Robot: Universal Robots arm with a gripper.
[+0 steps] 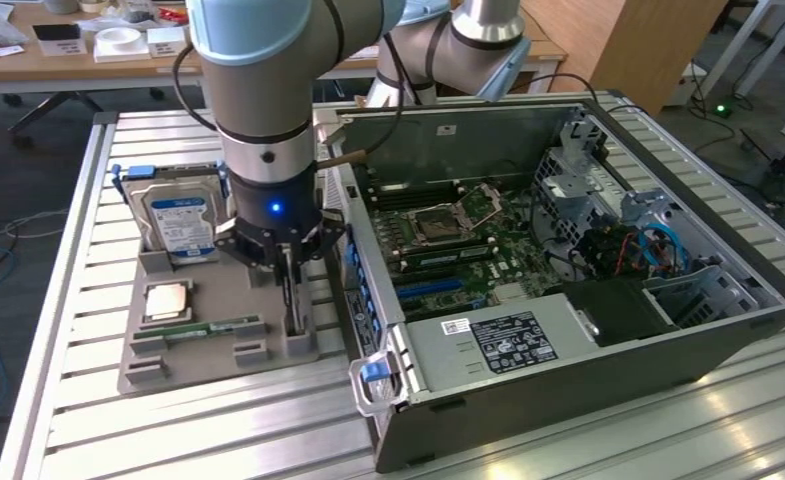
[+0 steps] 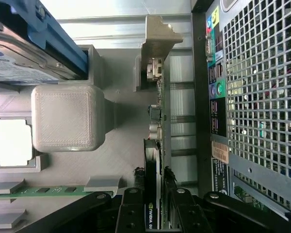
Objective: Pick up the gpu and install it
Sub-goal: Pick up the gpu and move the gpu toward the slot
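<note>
Up front there's the ribbed aluminium tabletop [image 1: 59, 420]. A grey, matte, printed-looking plastic tray [image 1: 165, 362] sits on it, all blocky slots and pockets. In the tray, nearest first, are a slim green RAM stick [image 1: 215, 327] standing on its long edge and a square shiny CPU [image 1: 168, 300] in its recess. The gpu [image 1: 296, 315] stands on edge in a slot along the side next to the PC. The gripper [image 1: 289, 278] is right over it, with the jaws pinched narrow on the card's upper edge. At the far end a silver hard drive [image 1: 179, 222] with a blue label stands upright. Beside the tray is the open black metal computer case [image 1: 712, 335], with a green motherboard [image 1: 459, 240] inside and a boxy power supply [image 1: 499, 342].
</note>
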